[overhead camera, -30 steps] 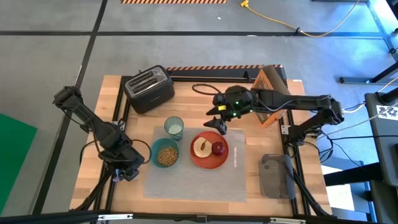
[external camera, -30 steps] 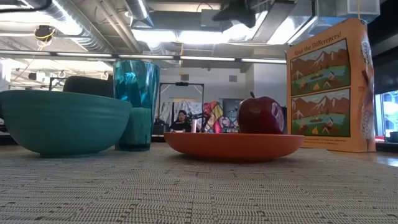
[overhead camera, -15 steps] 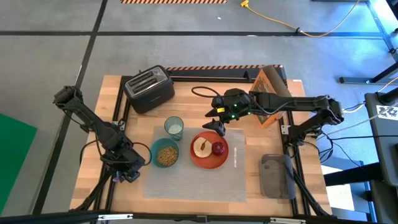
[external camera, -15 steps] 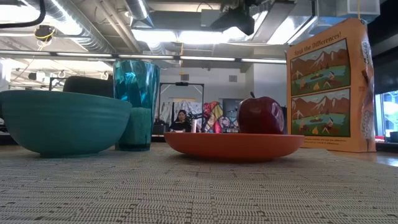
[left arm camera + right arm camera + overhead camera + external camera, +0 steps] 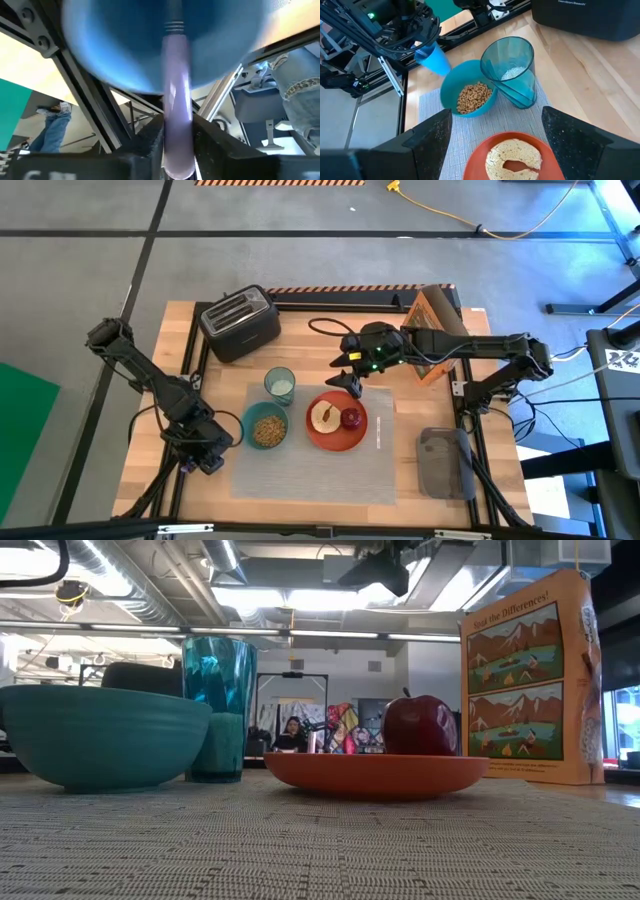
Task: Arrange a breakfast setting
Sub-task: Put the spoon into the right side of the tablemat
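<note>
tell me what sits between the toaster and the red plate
The green glass stands between the toaster and the plate, on the placemat's far edge; the high view shows this.

Bare placemat [image 5: 300, 475] before bowl [image 5: 266, 426], plate [image 5: 336, 421]

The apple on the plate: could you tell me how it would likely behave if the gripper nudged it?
The apple is round, so it would probably roll. It sits beside the bagel half on a shallow plate, whose low rim may not stop it. Its glossy skin looks slippery.
</note>
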You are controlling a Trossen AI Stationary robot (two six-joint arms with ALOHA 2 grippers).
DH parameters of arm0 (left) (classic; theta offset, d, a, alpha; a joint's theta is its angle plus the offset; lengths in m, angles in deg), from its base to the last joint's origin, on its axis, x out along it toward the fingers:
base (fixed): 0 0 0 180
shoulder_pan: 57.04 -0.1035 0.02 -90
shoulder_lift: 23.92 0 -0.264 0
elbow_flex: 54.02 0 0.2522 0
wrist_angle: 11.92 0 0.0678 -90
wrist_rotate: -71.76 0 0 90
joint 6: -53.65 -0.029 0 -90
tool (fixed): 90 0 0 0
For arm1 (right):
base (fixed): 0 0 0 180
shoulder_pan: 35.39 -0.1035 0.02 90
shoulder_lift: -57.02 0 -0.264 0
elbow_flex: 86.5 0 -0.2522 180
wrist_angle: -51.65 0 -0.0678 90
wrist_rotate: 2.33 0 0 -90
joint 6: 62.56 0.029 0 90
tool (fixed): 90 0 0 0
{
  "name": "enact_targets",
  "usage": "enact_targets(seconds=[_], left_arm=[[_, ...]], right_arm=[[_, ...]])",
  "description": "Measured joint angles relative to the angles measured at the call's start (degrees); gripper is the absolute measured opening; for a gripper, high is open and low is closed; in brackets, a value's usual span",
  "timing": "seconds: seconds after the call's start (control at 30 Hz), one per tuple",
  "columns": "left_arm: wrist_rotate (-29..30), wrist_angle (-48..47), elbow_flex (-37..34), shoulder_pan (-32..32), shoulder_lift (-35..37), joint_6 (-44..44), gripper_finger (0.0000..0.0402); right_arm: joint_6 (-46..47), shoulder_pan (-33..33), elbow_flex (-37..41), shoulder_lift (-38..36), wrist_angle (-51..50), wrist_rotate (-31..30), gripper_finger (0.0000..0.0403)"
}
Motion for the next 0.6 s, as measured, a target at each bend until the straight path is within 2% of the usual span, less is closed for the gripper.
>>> enact_targets(seconds=[0.1, 0.3, 0.6], left_arm=[[-0.6, 0.7, 0.0, 0.0, 0.0, 0.0, 0.0072], [-2.7, 0.3, 0.5, 0.0, 0.0, -0.2, 0.0076], [-2.5, -0.5, 6.0, -0.1, 0.9, -0.2, 0.0079]], right_arm=[[0.0, 0.0, 0.0, 0.0, 0.0, 0.0, 0.0298], [0.0, 0.0, 0.0, 0.0, 0.0, -0.7, 0.0298], [-0.4, 0.0, 0.0, 0.0, 0.0, -0.9, 0.0298]])
